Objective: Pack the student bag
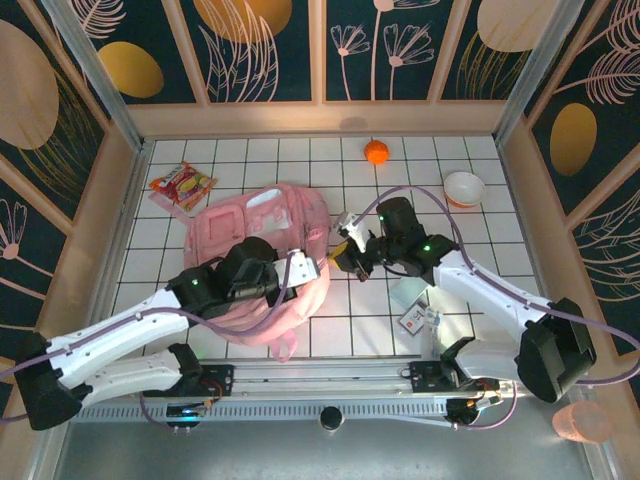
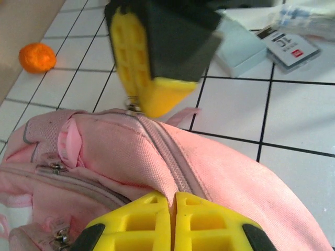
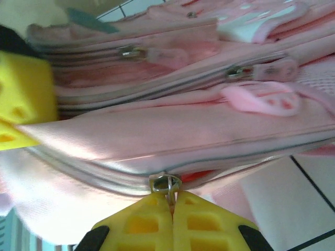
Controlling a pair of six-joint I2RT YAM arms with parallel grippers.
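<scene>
Top view: student bag [image 1: 262, 250] lies flat on the tiled surface [image 1: 250, 150], left of centre, towards the near edge. Left end effector [image 1: 303, 268] is on the bag's right side, right end effector [image 1: 352, 260] at its right edge just beside it. Orange [image 1: 376, 152] sits by the far edge, bowl [image 1: 464, 188] towards the far right corner, snack packet [image 1: 182, 185] far left. Pale box [image 1: 408, 295] and card [image 1: 415, 318] lie right of centre near the near edge.

Left wrist: pads fully closed, pinching the bag's fabric right on the zip seam. The other end effector sits at the far end of the same seam, tip down at a zip pull [image 2: 133, 104].

Right wrist: pads closed together on that zip pull's metal ring, left end effector's yellow pad against the bag at left. A reddish gap beside the slider looks like the zip just starting to part, but blur makes that unsure.

Step in hand, as I read it: opening the main compartment, with nothing packed yet. Next move calls for the right side dragging the slider along the track while the left anchors the fabric. Keep the pull in line with the seam or the ring slips out.
</scene>
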